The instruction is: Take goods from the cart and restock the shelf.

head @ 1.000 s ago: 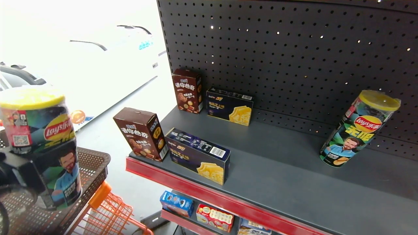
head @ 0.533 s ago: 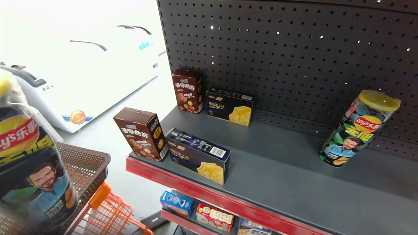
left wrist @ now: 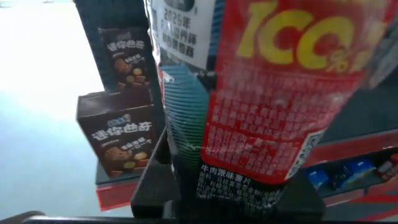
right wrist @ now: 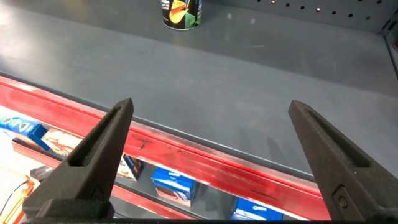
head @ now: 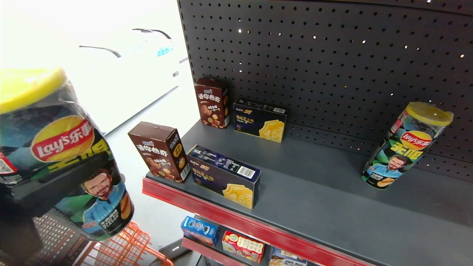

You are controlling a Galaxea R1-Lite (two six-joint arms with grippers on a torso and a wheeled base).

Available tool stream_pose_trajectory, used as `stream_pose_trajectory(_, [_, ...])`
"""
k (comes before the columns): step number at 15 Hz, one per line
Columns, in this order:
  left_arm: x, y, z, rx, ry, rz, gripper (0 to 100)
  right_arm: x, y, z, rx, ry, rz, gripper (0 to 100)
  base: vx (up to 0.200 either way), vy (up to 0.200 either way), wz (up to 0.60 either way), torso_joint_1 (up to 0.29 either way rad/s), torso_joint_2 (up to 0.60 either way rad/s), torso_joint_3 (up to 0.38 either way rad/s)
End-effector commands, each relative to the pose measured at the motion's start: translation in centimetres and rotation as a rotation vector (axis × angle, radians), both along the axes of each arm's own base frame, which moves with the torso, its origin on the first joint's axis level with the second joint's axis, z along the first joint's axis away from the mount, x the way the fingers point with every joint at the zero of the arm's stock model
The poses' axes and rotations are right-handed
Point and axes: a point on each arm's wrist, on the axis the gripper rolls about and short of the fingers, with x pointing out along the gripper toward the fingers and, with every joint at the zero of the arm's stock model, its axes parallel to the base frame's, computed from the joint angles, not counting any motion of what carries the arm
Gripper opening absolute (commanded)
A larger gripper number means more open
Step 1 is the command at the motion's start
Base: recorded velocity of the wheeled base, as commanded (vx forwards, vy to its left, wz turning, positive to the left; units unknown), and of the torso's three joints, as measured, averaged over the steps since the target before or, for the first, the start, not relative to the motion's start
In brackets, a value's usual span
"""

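Observation:
A tall chips can (head: 66, 155) with a yellow lid hangs at the far left of the head view, left of the shelf's front corner. My left gripper (head: 51, 184) is shut on its lower half. From the left wrist the can (left wrist: 273, 93) looms close, with the gripper (left wrist: 230, 196) clamped at its base. A second chips can (head: 406, 146) stands upright in front of the pegboard at the shelf's right; it also shows in the right wrist view (right wrist: 182, 12). My right gripper (right wrist: 214, 162) hovers open over the shelf's red front edge (right wrist: 205, 152), holding nothing.
On the grey shelf (head: 314, 192), two brown cookie boxes (head: 160, 151) (head: 212, 102) and two dark blue boxes (head: 225, 176) (head: 260, 120) stand at the left. Bare board lies between them and the second can. The orange cart (head: 122, 244) sits lower left; small boxes (head: 199, 229) fill the lower shelf.
The can in my left gripper has risen and moved right, closer to the shelf's left end, now covering the cart's basket. Goods on the shelf have not moved.

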Motion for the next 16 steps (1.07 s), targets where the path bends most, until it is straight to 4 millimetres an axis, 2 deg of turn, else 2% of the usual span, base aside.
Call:
stream_pose_trajectory(1, [0.4,-1.1,-0.5,-0.015,0.055,-0.070,0,0.0,0.0,0.0,0.000,0.000,0.000,100,0.000,0.000,0.00,0.000,0.00,0.000])
stream_pose_trajectory(2, [0.6,-1.3,0.6,-0.051,0.039,-0.081,0,0.0,0.0,0.0,0.000,0.000,0.000,100,0.000,0.000,0.00,0.000,0.00,0.000])
stream_pose_trajectory(5, [1.5,-2.2,2.1,-0.095,0.031,-0.110,0,0.0,0.0,0.0,0.000,0.000,0.000,100,0.000,0.000,0.00,0.000,0.00,0.000])
stream_pose_trajectory(10, [3.4,-5.4,0.8,-0.064,0.082,-0.220,0,0.0,0.0,0.0,0.000,0.000,0.000,100,0.000,0.000,0.00,0.000,0.00,0.000])
stream_pose_trajectory(16, [5.7,-7.6,0.1,-0.031,0.098,-0.289,0,0.0,0.0,0.0,-0.002,0.000,0.005,100,0.000,0.000,0.00,0.000,0.00,0.000])
